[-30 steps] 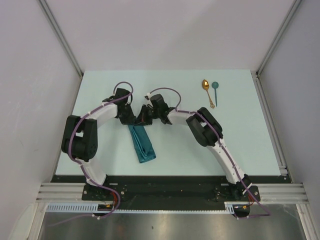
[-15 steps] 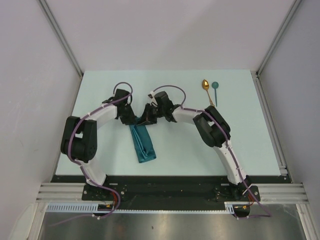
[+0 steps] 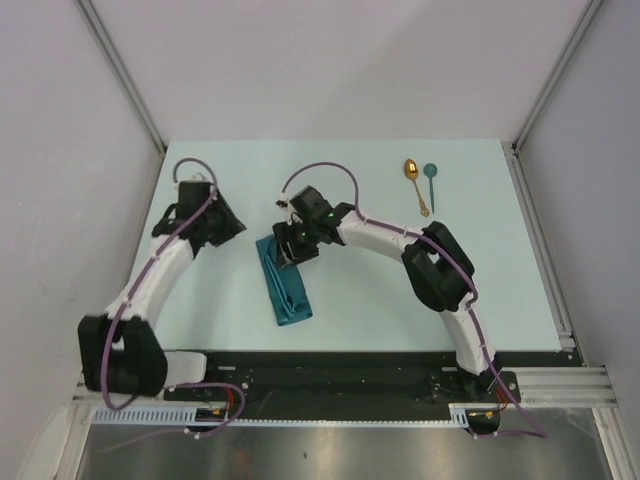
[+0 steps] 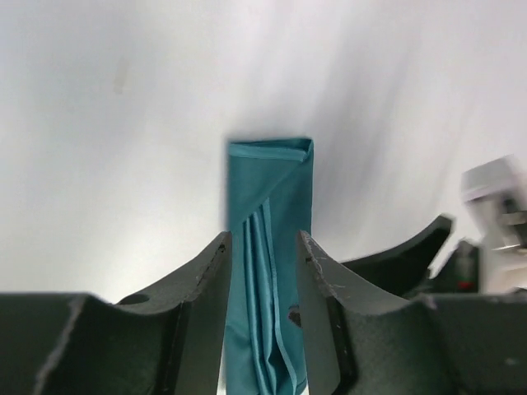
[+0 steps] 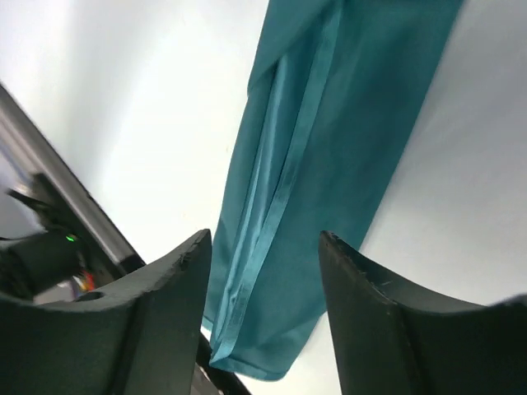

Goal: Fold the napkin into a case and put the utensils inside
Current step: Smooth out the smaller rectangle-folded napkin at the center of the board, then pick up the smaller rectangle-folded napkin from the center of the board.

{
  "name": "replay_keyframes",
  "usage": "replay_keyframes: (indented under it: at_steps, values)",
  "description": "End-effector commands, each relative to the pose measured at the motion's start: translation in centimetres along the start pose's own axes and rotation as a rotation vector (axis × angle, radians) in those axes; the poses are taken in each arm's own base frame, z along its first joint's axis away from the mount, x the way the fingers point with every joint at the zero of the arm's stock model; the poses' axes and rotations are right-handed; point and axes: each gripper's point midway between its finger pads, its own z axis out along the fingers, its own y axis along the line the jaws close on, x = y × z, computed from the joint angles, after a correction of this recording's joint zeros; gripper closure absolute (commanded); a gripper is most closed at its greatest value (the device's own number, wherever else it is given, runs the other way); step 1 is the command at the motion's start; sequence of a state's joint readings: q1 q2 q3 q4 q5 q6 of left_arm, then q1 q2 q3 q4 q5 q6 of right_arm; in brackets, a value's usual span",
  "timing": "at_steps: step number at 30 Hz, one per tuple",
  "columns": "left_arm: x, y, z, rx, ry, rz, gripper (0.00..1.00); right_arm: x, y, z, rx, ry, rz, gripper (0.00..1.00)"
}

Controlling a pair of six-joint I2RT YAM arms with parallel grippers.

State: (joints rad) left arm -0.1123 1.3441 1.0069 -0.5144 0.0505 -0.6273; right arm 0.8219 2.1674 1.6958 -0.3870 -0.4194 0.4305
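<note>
Case [image 3: 283, 290] lies centre of worktop [image 3: 380, 290], long axis near-far; my right pincer [image 3: 289, 247], jaws apart, over its far end, left pincer [image 3: 232, 226] apart too. Gold spoon [image 3: 415, 185] and teal spoon [image 3: 430, 183] lie far right, nearer my right arm.

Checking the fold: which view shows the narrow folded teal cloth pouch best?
Top external: nearly the whole narrow folded teal cloth pouch, its far end hidden by the right gripper. Left wrist shows one end and its layered hems; right wrist a close stretch, cropped.
</note>
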Motion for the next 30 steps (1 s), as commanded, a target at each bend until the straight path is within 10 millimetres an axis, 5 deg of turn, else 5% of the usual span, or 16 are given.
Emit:
replay_keyframes:
  at_steps: [1, 6, 16, 30]
  values:
    - [-1.1, 2.2, -4.7, -0.007, -0.137, -0.022, 0.58, 0.9, 0.7, -0.6, 0.153, 0.054, -0.168, 0.39]
    - [-0.4, 2.3, -7.4, 0.032, -0.179, 0.0, 0.58, 2.5, 1.8, 0.4, 0.276, 0.113, -0.223, 0.33]
    - [1.8, 1.5, -7.3, 0.126, -0.12, 0.002, 0.58, 3.8, 1.7, 2.4, 0.446, 0.13, -0.265, 0.26]
    - [1.7, 1.2, -7.9, 0.138, -0.118, 0.017, 0.58, 5.0, 2.6, 4.2, 0.537, 0.109, -0.301, 0.27]
